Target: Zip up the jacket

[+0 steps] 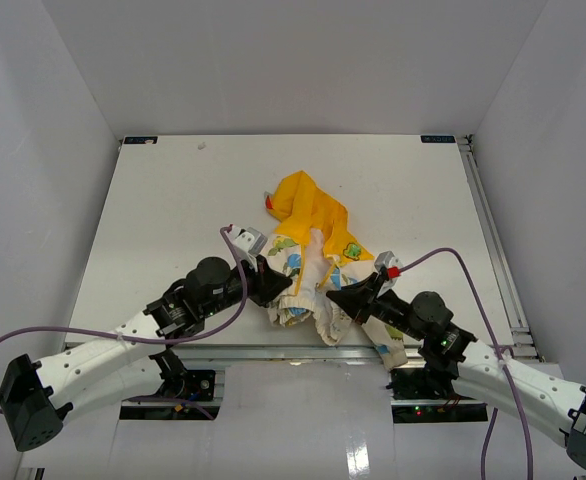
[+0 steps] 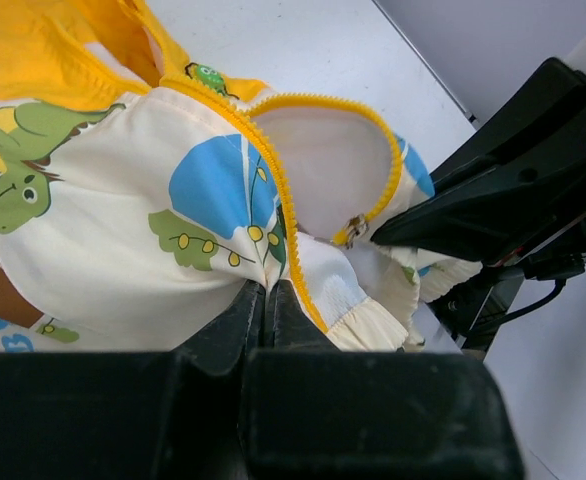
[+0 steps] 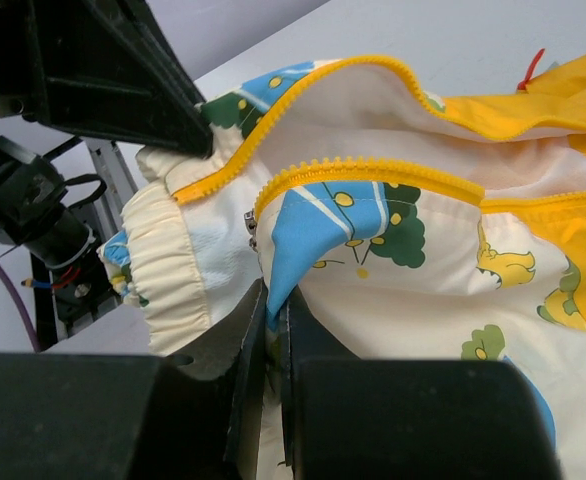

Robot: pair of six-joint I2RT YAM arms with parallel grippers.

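The jacket lies near the table's front edge, its yellow hood pointing away and its cream printed body toward me. The front is open, and the yellow zipper strips curve apart. A small metal slider sits near the hem. My left gripper is shut on the jacket's hem fabric by one zipper strip. My right gripper is shut on the other front panel near its zipper edge. The two grippers face each other across the hem.
The jacket's hem hangs at the white table's front edge. A metal rail runs along the table's right side. Grey walls enclose the table on three sides. The right gripper's black finger shows in the left wrist view.
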